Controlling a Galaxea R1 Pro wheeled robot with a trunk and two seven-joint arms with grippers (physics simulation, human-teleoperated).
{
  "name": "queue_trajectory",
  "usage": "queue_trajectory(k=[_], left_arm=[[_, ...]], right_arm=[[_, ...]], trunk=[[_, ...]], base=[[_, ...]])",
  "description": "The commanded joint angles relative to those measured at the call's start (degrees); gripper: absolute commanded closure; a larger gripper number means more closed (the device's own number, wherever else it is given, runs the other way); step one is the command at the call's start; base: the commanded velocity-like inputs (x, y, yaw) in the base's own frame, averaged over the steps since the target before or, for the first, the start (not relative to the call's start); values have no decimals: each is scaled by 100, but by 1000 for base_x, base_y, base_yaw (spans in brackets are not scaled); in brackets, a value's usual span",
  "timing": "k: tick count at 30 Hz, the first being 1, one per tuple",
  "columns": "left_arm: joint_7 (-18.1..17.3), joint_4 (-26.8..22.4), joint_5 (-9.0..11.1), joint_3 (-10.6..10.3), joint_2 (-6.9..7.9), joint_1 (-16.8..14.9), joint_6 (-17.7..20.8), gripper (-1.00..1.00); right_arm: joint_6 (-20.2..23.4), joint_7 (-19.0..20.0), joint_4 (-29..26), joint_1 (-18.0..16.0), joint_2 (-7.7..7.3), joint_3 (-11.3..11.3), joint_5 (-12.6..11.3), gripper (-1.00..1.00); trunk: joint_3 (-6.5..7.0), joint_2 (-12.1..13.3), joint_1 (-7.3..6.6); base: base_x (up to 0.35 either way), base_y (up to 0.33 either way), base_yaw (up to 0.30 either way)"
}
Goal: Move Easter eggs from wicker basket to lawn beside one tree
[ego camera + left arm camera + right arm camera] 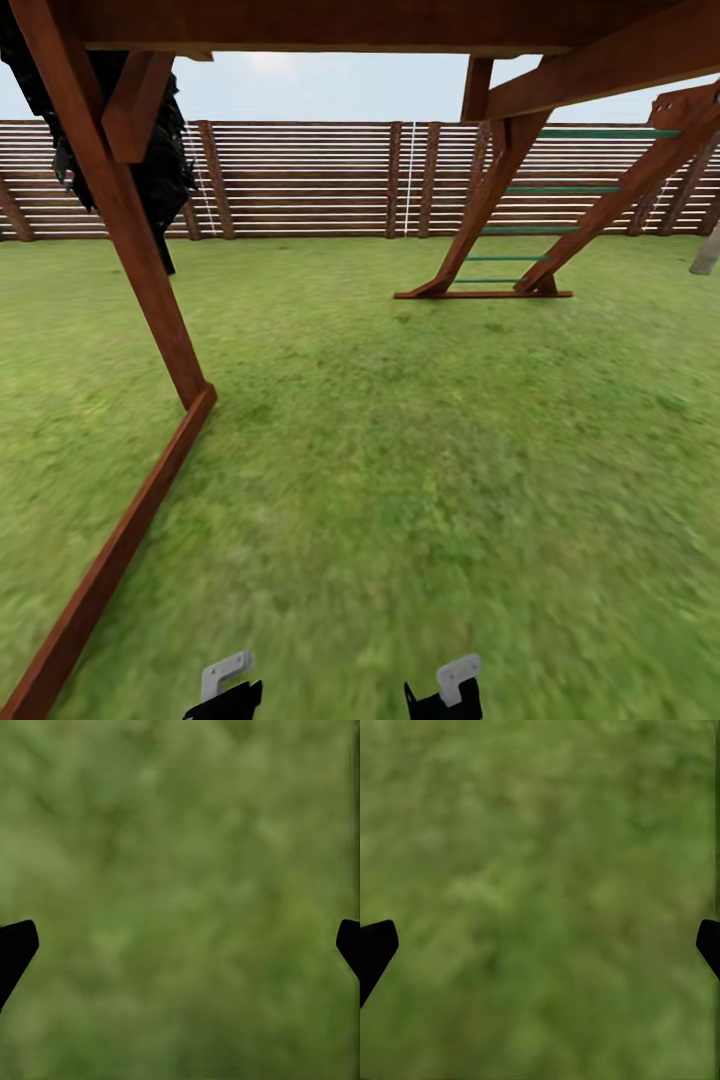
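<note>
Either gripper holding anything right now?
Nothing held. The left gripper and right gripper are both open, with only lawn between their fingertips.

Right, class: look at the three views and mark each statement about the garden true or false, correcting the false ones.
1. Both pincers are open over grass. True: the left pincer and right pincer have their fingertips far apart, with only lawn between them.
2. A slatted fence closes the far side. True.
3. The ladder has red rungs. False: they are green.
4. An egg lies between the left pincer's fingertips. False: only blurred grass is there.
5. A brown beam lies on the grass at the robot's left. True.
</note>
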Motion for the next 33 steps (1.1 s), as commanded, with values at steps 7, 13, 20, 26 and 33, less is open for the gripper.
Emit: queue_trajectory(k=[7, 13, 20, 26, 33], left_arm=[[29, -14, 40, -10, -7, 1, 31, -100], [29, -14, 43, -10, -9, 2, 31, -100], [29, -14, 43, -10, -10, 1, 31, -100], [29, -14, 43, -10, -10, 2, 31, -100], [30, -14, 43, -10, -4, 1, 31, -100]], right_arm=[[-14, 2, 184, -3, -29, 18, -6, -100], [-14, 3, 545, -3, -42, 18, 1, -100], [-14, 3, 598, -3, -39, 18, 16, -100], [-14, 3, 598, -3, -43, 18, 2, -100], [-14, -5, 534, -3, -51, 18, 6, -100]], trunk=[[-5, -2, 2], [-5, -2, 2], [-5, -2, 2], [-5, -2, 2], [-5, -2, 2]], base=[[336, 0, 0], [336, 0, 0], [336, 0, 0], [336, 0, 0], [336, 0, 0]])
